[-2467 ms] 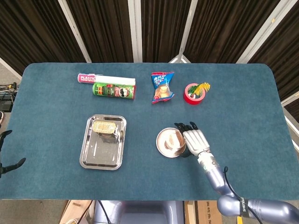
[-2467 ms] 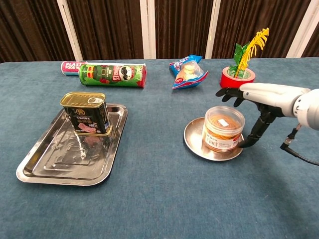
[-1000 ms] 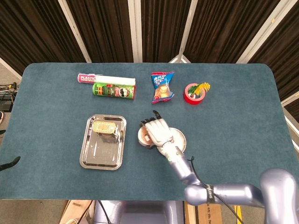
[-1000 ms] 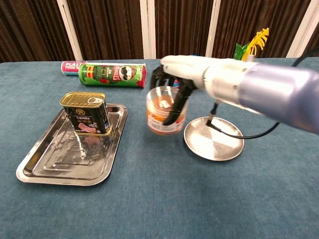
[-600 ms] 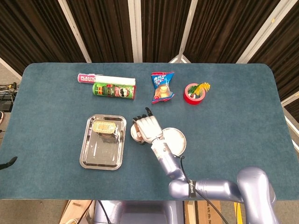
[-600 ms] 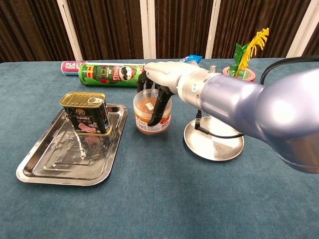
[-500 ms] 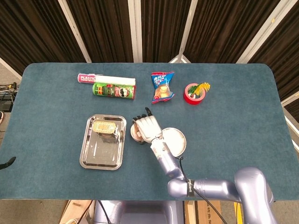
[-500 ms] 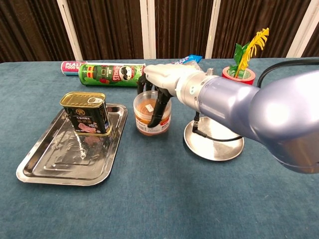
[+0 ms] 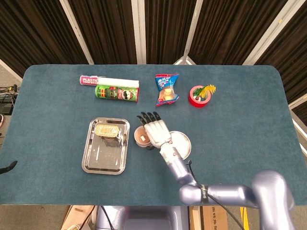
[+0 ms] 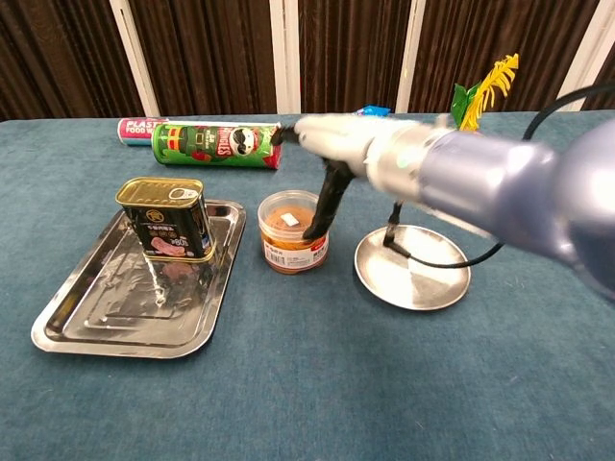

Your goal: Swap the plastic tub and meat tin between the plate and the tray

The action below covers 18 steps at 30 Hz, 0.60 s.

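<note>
The clear, round plastic tub [image 10: 293, 231] with orange contents stands on the teal felt table [image 10: 288, 384] at frame centre, between the rectangular steel tray [image 10: 115, 317] and the shiny round plate [image 10: 413, 279]. The boxy, gold-lidded meat tin [image 10: 168, 219] stands upright in the tray, centre left. Above the tub, the right hand [image 9: 157, 131] hovers palm-down with fingers spread, holding nothing.
</note>
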### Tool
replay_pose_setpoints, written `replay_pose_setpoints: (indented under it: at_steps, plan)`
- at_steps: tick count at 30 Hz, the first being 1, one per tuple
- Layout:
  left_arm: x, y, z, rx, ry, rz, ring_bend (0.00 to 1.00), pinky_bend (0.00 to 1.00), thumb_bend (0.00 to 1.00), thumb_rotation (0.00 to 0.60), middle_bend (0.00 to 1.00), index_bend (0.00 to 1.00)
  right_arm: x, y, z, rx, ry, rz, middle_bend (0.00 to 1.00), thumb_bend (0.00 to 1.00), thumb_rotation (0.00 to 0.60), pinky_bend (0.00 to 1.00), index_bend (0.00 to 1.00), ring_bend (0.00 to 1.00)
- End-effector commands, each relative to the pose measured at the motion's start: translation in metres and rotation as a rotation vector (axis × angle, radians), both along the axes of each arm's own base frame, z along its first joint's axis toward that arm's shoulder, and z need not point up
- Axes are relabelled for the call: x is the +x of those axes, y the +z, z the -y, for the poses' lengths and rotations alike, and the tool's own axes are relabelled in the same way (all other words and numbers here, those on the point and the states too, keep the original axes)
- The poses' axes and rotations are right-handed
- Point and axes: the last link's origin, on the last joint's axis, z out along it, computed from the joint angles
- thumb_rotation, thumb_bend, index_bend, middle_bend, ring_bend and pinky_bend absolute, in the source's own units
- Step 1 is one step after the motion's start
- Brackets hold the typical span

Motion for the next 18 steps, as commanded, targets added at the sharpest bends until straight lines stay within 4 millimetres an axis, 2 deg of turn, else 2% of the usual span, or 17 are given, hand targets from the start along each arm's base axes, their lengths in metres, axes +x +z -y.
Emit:
replay_pose_setpoints:
  at_steps: [1, 3, 6, 10, 13, 18]
  plan:
    - [0.002, -0.002, 0.000, -0.013, -0.019, 0.009, 0.00, 0.16, 0.18, 0.600, 0.00, 0.21, -0.037, 0.063, -0.010, -0.143, -0.028, 0.060, 0.00, 0.00, 0.600, 0.00, 0.00, 0.00]
    - [0.005, -0.004, 0.001, -0.028, -0.040, 0.023, 0.00, 0.16, 0.18, 0.600, 0.00, 0.21, -0.066, 0.092, -0.022, -0.215, -0.051, 0.061, 0.00, 0.00, 0.600, 0.00, 0.00, 0.00]
    - [0.009, -0.007, 0.001, -0.051, -0.068, 0.028, 0.00, 0.16, 0.18, 0.600, 0.00, 0.21, -0.118, 0.122, -0.048, -0.294, -0.093, 0.005, 0.00, 0.00, 0.600, 0.00, 0.00, 0.00]
    - [0.013, -0.014, -0.001, -0.075, -0.099, 0.038, 0.00, 0.16, 0.18, 0.600, 0.00, 0.21, -0.183, 0.144, -0.092, -0.340, -0.171, -0.064, 0.00, 0.00, 0.600, 0.00, 0.00, 0.00]
    - [0.016, -0.020, -0.005, -0.104, -0.112, 0.043, 0.00, 0.16, 0.18, 0.600, 0.00, 0.21, -0.217, 0.151, -0.118, -0.351, -0.198, -0.062, 0.00, 0.00, 0.600, 0.00, 0.00, 0.00]
    - [0.030, -0.032, -0.022, -0.175, -0.167, 0.051, 0.00, 0.16, 0.17, 0.600, 0.00, 0.20, -0.248, 0.156, -0.144, -0.383, -0.232, -0.048, 0.00, 0.00, 0.600, 0.00, 0.00, 0.00]
